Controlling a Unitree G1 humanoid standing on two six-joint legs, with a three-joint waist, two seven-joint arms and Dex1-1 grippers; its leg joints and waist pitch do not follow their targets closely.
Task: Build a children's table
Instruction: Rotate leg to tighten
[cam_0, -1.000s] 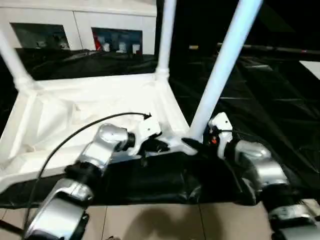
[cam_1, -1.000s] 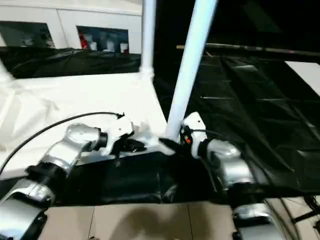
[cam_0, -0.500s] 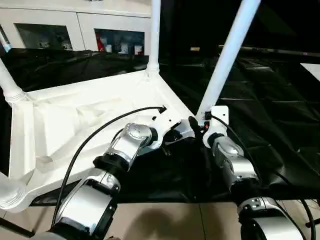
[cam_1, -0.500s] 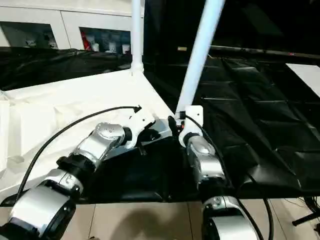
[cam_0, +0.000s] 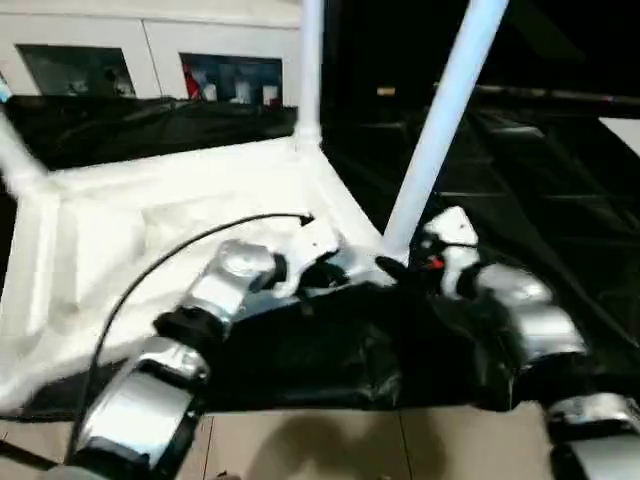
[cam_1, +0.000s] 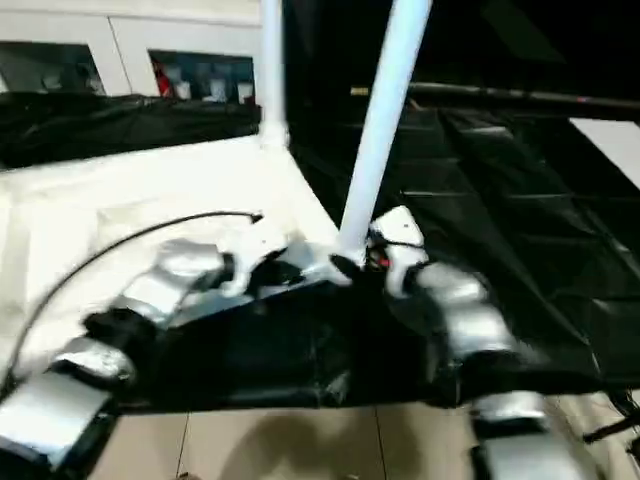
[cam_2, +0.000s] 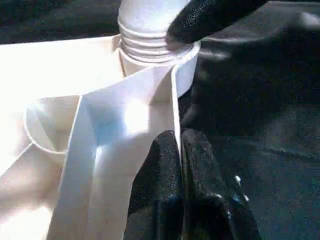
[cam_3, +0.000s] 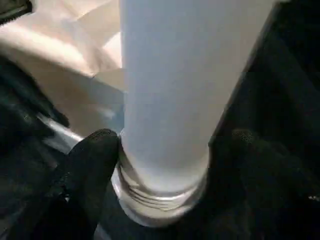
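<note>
Upturned children's table (cam_0: 150, 215) on worktop (cam_0: 560, 200), legs rising. Left claw (cam_2: 179, 155) on rim beside near corner leg (cam_0: 440, 120); right claw (cam_3: 165, 165) straddling that leg's base.

R gripper (cam_3: 165, 150) opens wider round leg (cam_0: 440, 120) base at table (cam_0: 180, 220) corner; its finger now off leg.
</note>
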